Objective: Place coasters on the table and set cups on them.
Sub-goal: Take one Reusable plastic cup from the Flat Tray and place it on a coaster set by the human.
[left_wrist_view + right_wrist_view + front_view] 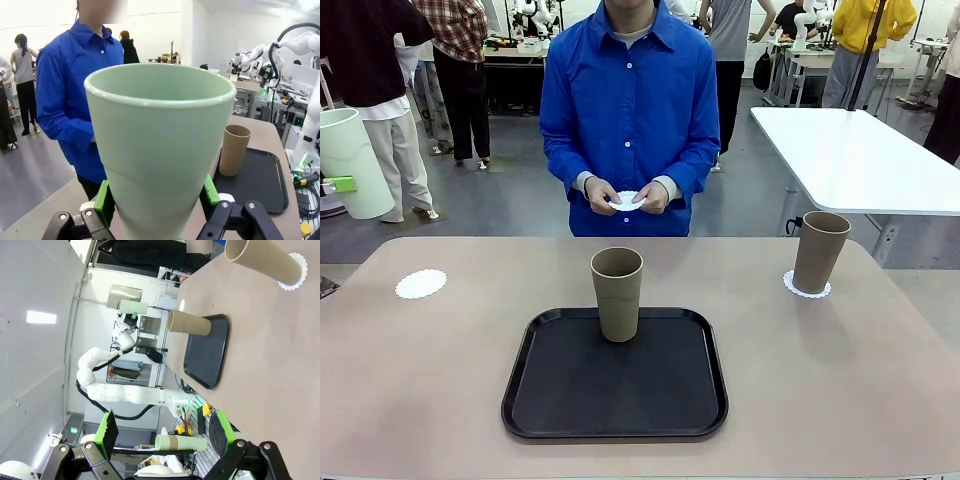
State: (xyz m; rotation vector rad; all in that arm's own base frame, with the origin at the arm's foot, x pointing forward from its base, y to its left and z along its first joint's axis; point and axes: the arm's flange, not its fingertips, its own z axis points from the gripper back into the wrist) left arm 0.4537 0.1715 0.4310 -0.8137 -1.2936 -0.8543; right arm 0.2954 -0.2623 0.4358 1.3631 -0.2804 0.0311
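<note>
While the person (630,110) in the blue shirt stands at the far side of the bench (430,390) with a loose coaster (628,201) pinched between both hands (603,195) at waist height, we've got the mint cup (160,150) up in the air in the left jaws. They're closed on the lower part of it, a green pad on each side (one of the pads (103,199) shows nicely in the left wrist view), and the cup sits upright with its mouth up. From the front camera we see it at the far left edge, off to the side of the bench and clear of the surface.

The right jaws are spread wide with nothing between them. We see their pads (108,429) in the right wrist view, looking along the bench from well back.

On the bench itself, the black tray (560,410) sits in the middle toward the robot's side, and one taupe cup (617,293) stands upright on the tray's far half. The other taupe cup (819,252) stands upright on the right-hand coaster (807,290), near the far right corner. Over at the far left lies the bare coaster (421,284), flat and well apart from the tray.
</note>
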